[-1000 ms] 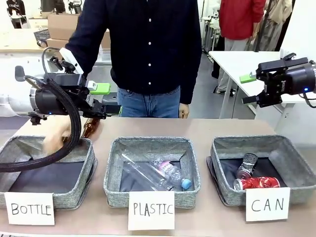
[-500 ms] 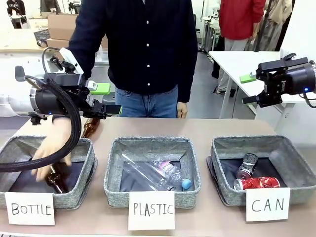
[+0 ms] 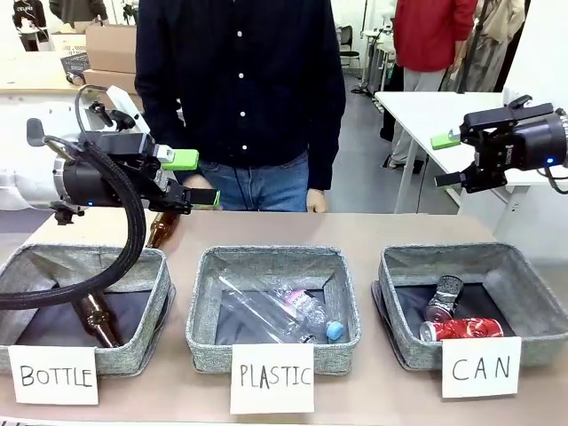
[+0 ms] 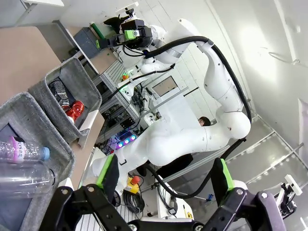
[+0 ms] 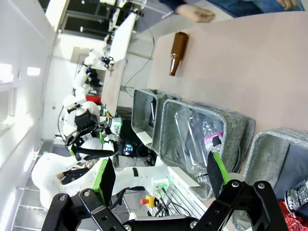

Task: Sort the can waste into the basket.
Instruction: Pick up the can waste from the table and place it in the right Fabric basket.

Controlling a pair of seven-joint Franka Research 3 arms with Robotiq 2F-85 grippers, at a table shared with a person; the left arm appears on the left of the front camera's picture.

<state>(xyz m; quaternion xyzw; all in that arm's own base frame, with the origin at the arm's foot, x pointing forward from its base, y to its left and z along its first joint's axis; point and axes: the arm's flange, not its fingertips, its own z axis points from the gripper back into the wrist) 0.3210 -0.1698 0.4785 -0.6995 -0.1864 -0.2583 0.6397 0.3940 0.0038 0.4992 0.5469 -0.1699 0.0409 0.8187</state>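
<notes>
The can waste lies in the grey basket (image 3: 536, 282) behind the CAN card (image 3: 480, 366) at the front right. A red can (image 3: 461, 329) lies on its side, with a dark can (image 3: 444, 299) just behind it. My right gripper (image 3: 445, 161) hangs open and empty high above that basket. At the left, above the table's far edge, my left gripper (image 3: 197, 178) is open too. The left wrist view shows the basket (image 4: 83, 79), the red can (image 4: 74, 109) and the dark can (image 4: 58, 90) at the left, outside the open fingers. The right gripper (image 5: 159, 179) also stands open in the right wrist view.
The PLASTIC basket (image 3: 206, 306) in the middle holds clear bottles (image 3: 297, 311). One brown bottle (image 3: 96, 319) lies in the BOTTLE basket (image 3: 155, 297), and another brown bottle (image 3: 161, 229) lies on the table behind it. A person (image 3: 240, 89) stands at the far side.
The person's hand laid a brown bottle in the BOTTLE basket and drew back. Both arms have stayed still.
</notes>
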